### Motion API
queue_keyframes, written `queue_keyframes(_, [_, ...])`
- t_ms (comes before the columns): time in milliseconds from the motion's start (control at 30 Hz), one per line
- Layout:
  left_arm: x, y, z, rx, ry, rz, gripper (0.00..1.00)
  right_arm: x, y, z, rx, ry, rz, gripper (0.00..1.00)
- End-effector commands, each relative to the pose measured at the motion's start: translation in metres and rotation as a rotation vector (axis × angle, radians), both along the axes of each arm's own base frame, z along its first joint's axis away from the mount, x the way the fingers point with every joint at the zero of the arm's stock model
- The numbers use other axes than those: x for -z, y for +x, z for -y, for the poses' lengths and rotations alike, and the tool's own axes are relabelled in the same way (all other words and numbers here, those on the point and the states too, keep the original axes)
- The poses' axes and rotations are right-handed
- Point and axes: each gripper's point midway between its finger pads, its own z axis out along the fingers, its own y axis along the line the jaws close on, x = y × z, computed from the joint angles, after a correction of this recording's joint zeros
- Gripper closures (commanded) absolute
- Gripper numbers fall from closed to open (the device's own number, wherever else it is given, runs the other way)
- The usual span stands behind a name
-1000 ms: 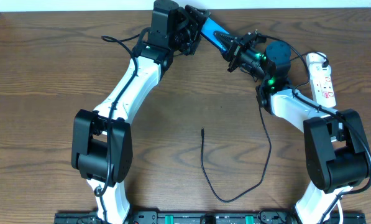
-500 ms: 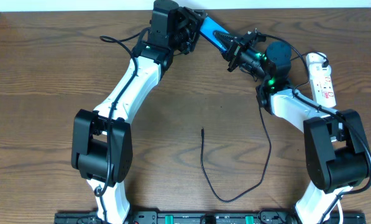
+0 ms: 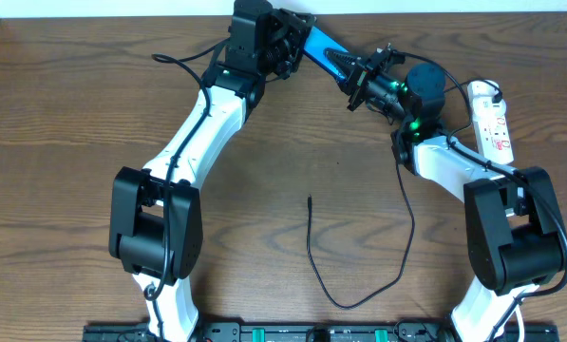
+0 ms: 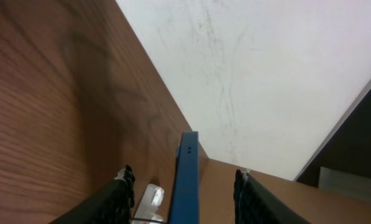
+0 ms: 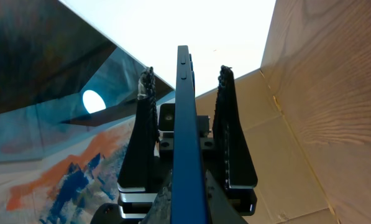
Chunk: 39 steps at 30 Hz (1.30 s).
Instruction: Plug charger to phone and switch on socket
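Two robot arms meet at the back of a brown wooden table (image 3: 65,123), where the flat blue-screened, black-edged smartphone (image 3: 323,50) hangs edge-up in the air between them. The left gripper (image 3: 292,40) is spread wide, its fingers (image 4: 124,186) clear of the phone on both sides. The right gripper (image 3: 361,78) brackets the other end, its fingers (image 5: 146,124) close alongside; whether they pinch it cannot be told. The thin black charger cable (image 3: 359,296) loops loose mid-table, well apart from the phone. The narrow white power strip (image 3: 493,123) lies at the right edge.
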Motion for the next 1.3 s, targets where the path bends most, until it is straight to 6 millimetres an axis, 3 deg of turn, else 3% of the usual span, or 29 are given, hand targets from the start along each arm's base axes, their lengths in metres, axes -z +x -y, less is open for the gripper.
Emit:
queue_keyframes(0, [-0.0176,0.0011,-0.0058,-0.015,0.001,0.040,0.51,-0.0135,-0.0015,-0.0034,-0.013,0.007,0.040,0.98])
queue_keyframes(267, [-0.0175,0.0010,-0.0058,-0.015,0.001,0.040,0.62,-0.0135,-0.0026,-0.0054,-0.018,0.007,0.040,0.99])
queue_keyframes(500, [-0.0175,0.0010,-0.0057,-0.014,0.001,0.040,0.63,-0.0135,-0.0026,-0.0054,-0.017,-0.003,0.052,0.99])
queue_keyframes(800, [-0.0175,0.0010,-0.0058,-0.014,0.002,0.040,0.79,-0.0135,-0.0026,-0.0054,-0.016,-0.012,0.064,0.99])
queue_keyframes(1067, [-0.0175,0.0011,-0.0058,-0.015,0.002,0.040,0.81,-0.0135,-0.0026,-0.0054,-0.016,-0.012,0.064,0.99])
queue_keyframes(1267, [-0.0174,0.0011,-0.0058,-0.015,0.002,0.040,0.92,-0.0128,-0.0025,-0.0055,-0.016,-0.015,0.064,0.99])
